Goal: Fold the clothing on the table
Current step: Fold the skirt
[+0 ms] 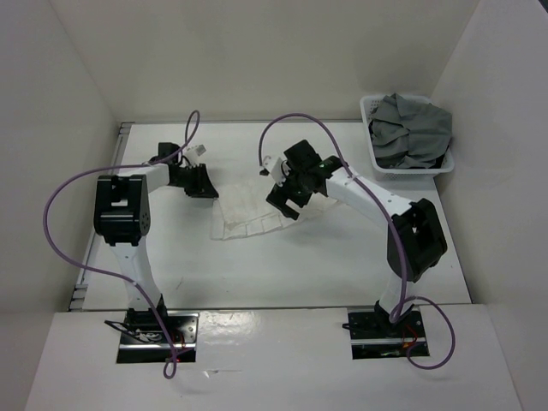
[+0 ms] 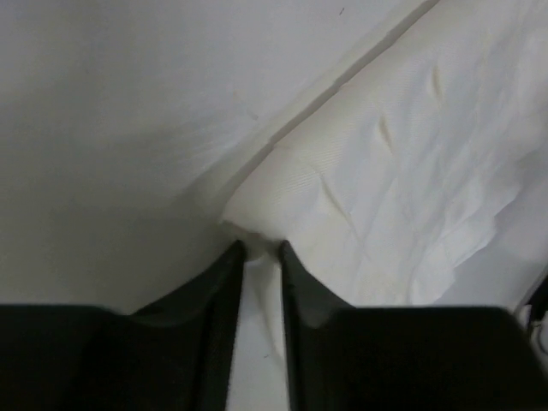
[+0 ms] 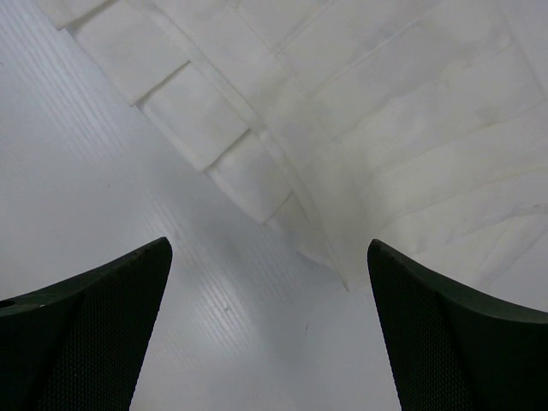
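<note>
Right, the white skirt (image 1: 251, 216) lies flat mid-worktop (image 1: 325, 265) between the arms, the left pincer (image 2: 260, 248) nipped narrow on its corner, the right pincer (image 3: 267, 248) spread wide just above its pleated edge, grey clothes (image 1: 411, 128) heaped in the far-right basket (image 1: 366, 111).

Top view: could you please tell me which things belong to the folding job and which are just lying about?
Job: white pleated skirt; table; left gripper, jaws pinching a skirt corner; right gripper, jaws open above the skirt.
Lying about: white basket; grey clothes in it.
</note>
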`<state>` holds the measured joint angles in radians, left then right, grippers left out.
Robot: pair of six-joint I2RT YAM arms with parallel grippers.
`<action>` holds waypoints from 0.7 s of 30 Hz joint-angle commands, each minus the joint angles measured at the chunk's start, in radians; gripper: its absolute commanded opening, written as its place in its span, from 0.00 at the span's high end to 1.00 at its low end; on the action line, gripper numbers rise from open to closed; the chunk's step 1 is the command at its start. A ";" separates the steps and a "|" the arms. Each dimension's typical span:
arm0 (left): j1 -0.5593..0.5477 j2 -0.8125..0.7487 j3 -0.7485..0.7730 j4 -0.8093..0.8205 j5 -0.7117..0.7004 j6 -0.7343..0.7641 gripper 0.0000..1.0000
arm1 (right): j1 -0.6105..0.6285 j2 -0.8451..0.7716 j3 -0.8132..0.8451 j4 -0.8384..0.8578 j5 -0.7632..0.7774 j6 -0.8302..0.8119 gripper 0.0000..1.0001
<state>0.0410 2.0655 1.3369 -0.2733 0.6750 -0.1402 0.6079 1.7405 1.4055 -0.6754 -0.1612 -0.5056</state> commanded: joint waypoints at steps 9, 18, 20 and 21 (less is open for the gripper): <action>-0.009 -0.087 -0.122 -0.035 -0.146 -0.015 0.93 | -0.282 -0.018 0.039 0.079 -0.105 0.107 0.01; 0.000 -0.137 -0.176 -0.035 -0.203 -0.047 0.93 | -0.462 0.214 0.210 -0.045 -0.287 0.044 0.01; 0.000 -0.146 -0.176 -0.035 -0.203 -0.047 0.93 | -0.462 0.237 0.222 -0.046 -0.297 0.018 0.01; 0.000 -0.146 -0.176 -0.044 -0.203 -0.047 0.93 | -0.462 0.261 0.222 -0.046 -0.313 0.018 0.01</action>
<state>0.0341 1.9408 1.1831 -0.2844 0.5373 -0.1902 0.1310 1.9633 1.5852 -0.6762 -0.3943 -0.4526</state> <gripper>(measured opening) 0.079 0.990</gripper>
